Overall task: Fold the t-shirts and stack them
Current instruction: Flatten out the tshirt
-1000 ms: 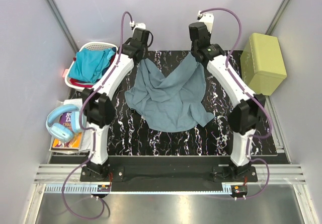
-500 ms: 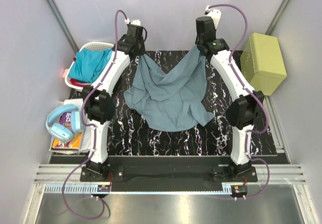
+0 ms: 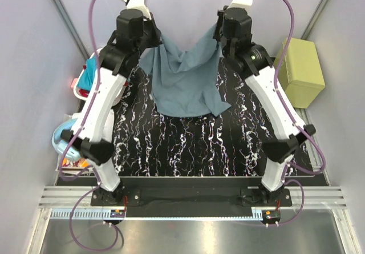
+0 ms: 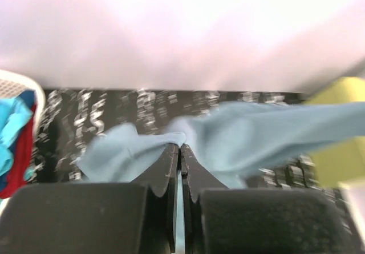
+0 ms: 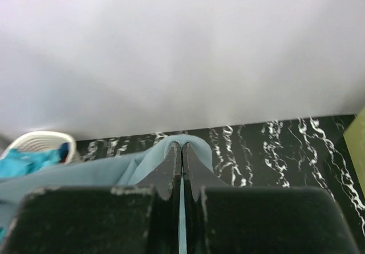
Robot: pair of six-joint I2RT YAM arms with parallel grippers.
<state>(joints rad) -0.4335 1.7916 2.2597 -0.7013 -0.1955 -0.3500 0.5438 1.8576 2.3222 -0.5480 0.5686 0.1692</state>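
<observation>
A grey-blue t-shirt (image 3: 183,80) hangs stretched between my two raised grippers, sagging in the middle, its lower edge over the black marbled mat (image 3: 194,145). My left gripper (image 3: 153,40) is shut on its left corner; the cloth (image 4: 251,137) bunches over the pinched fingertips (image 4: 180,147). My right gripper (image 3: 219,40) is shut on its right corner, the cloth (image 5: 85,174) draped over the closed tips (image 5: 182,145). A turquoise t-shirt (image 4: 12,125) and a red one (image 4: 16,168) lie in the white basket (image 4: 20,83) at the left.
An olive-green box (image 3: 297,71) stands at the right of the mat. Blue headphones (image 3: 63,137) on a book lie at the left, partly behind my left arm. The basket (image 5: 37,142) sits at the mat's far left corner. Grey walls close in on three sides.
Both arms have risen and reached toward the back wall, lifting the grey-blue t-shirt off the mat. It now hangs between the grippers, further back and more gathered.
</observation>
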